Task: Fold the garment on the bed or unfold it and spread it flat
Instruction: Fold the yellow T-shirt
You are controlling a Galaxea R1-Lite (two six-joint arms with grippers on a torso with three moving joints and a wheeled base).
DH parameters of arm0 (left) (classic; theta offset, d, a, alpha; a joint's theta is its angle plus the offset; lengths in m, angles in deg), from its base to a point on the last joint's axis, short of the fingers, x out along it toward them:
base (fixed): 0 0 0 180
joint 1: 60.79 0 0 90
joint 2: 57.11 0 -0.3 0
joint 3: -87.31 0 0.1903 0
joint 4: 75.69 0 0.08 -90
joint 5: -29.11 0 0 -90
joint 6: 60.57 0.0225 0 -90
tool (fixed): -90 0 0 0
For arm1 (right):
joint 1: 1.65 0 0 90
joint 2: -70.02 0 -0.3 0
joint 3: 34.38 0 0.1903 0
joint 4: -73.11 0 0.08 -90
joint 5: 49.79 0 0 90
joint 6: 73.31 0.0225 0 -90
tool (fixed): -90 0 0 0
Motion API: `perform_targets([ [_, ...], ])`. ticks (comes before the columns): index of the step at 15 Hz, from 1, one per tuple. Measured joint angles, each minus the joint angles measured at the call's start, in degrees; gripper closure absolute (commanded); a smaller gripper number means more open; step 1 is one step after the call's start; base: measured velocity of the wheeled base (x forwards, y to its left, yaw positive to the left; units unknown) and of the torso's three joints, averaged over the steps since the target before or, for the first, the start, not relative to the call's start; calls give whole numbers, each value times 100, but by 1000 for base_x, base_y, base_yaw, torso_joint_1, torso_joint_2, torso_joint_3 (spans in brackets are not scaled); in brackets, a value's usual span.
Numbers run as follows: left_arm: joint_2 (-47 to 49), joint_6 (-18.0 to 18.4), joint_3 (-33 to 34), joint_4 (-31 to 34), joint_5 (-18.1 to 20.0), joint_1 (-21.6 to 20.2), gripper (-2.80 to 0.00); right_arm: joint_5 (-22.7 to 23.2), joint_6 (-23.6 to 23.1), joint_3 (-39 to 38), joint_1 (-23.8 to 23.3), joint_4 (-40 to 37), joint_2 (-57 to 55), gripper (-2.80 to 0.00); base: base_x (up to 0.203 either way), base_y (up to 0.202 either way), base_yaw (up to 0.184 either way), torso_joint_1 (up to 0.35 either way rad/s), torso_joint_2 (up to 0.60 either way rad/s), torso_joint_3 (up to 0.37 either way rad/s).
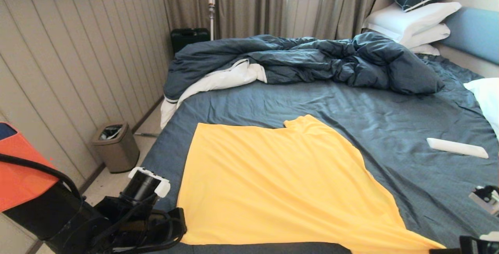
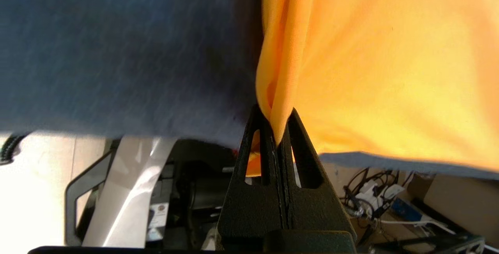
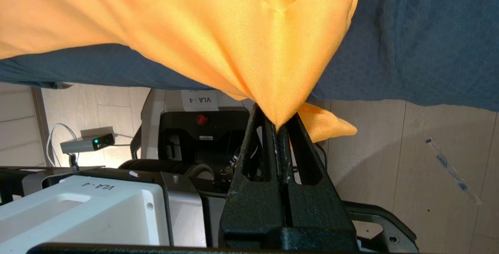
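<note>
garment [image 1: 273,183] flat on bed [image 1: 390,129] | left pincer [image 2: 277,139] clamped on near corner; right pincer [image 3: 277,129] likewise

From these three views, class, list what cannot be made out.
- Head view: right gripper, cut off by the frame's corner.
- Shirt: sleeves not visible.
- Bin: contents too small.
</note>
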Motion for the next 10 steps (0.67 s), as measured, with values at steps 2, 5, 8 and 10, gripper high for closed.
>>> perform_targets([
  [2,-163,30,239,22,-4,13,0,-13,4,-61,-28,-86,24,0,0,0,0,0,0,0],
  [5,-297,59,528,27,-17,84,0,-17,-22,-199,-30,-130,64,0,0,0,0,0,0,0],
  [8,-416,55,705,182,-26,287,0,-24,-44,-381,-30,-130,95,0,0,0,0,0,0,0],
  [10,-526,59,738,415,-30,352,0,-27,-57,-520,-30,-127,125,0,0,0,0,0,0,0],
])
